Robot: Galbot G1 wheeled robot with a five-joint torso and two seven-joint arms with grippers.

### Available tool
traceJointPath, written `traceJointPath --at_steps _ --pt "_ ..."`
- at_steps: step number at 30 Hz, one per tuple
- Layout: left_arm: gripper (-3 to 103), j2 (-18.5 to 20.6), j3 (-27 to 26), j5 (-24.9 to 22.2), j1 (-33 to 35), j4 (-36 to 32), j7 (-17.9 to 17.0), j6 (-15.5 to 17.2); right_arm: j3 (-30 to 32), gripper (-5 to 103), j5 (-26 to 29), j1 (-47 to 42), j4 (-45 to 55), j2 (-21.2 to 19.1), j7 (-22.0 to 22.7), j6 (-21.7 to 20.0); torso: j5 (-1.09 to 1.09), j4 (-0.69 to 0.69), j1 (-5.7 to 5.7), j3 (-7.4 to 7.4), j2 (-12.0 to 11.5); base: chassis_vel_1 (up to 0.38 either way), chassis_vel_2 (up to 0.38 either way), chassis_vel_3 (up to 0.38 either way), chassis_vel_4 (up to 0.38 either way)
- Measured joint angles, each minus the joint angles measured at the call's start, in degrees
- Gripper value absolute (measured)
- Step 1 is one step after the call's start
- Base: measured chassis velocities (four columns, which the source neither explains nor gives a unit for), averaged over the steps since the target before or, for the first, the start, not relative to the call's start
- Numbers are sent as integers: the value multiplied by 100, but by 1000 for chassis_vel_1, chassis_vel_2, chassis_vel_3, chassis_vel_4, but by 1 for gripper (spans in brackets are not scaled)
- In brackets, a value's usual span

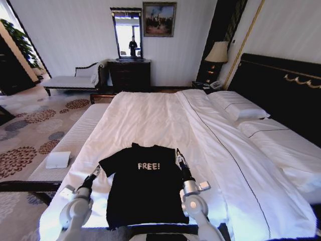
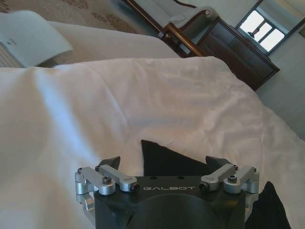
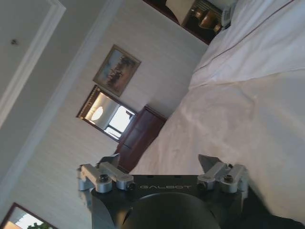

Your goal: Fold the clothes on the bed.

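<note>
1. Black tee (image 1: 145,188) flat on bed (image 1: 210,135), 6 o'clock edge.
2. Left gripper (image 1: 96,171) at tee's 9 o'clock sleeve, jaws wide, empty.
3. Right gripper (image 1: 178,156) at 3 o'clock sleeve, jaws wide, empty.

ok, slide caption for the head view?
Both hands flank black T-shirt spread on bed.

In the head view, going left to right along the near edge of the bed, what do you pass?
White folded paper on the bench → left gripper → black T-shirt printed FREE! → right gripper → bare white bed sheet.
</note>
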Motion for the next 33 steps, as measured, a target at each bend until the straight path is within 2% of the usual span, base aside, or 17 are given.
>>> traceJointPath --at_steps 2,7,9,14,23,26,27,29,30,32,33 --pt "100 77 71 -8 -260 273 -6 35 9 99 -43 -4 -52 2 46 14 0 0 0 0 0 0 0 0 0" --pt "100 151 188 -103 -640 712 34 44 21 100 -91 3 -138 -2 103 17 0 0 1 0 0 0 0 0 0" --pt "103 152 208 -109 -701 799 55 42 26 100 -96 12 -158 -4 113 17 0 0 1 0 0 0 0 0 0" --pt "92 181 208 -116 -934 1143 158 31 2 100 -128 84 -298 -27 184 11 0 -1 1 1 0 0 0 0 0" --pt "89 186 127 -86 -1106 1456 239 3 -55 100 -206 190 -441 -24 339 9 0 1 1 0 0 0 0 0 0" --pt "76 190 128 -67 -1182 1571 251 -4 -43 100 -206 201 -447 -29 352 10 0 0 1 1 0 0 0 0 0" --pt "76 190 128 -67 -1182 1571 251 -4 -43 100 -206 201 -447 -29 352 10 0 0 1 1 0 0 0 0 0" --pt "65 196 143 -52 -1205 1627 258 -11 -47 100 -214 207 -456 -28 359 9 0 0 1 0 0 0 0 0 0" --pt "65 195 153 -32 -1208 1649 267 -17 -54 100 -221 209 -463 -25 363 10 0 0 1 0 0 0 0 0 0" --pt "54 183 163 2 -1210 1670 290 -26 -68 100 -243 212 -474 -15 373 8 0 0 1 0 0 0 0 0 0" --pt "54 183 163 2 -1210 1670 290 -26 -68 100 -243 212 -474 -15 373 8 0 0 1 0 0 0 0 0 0"
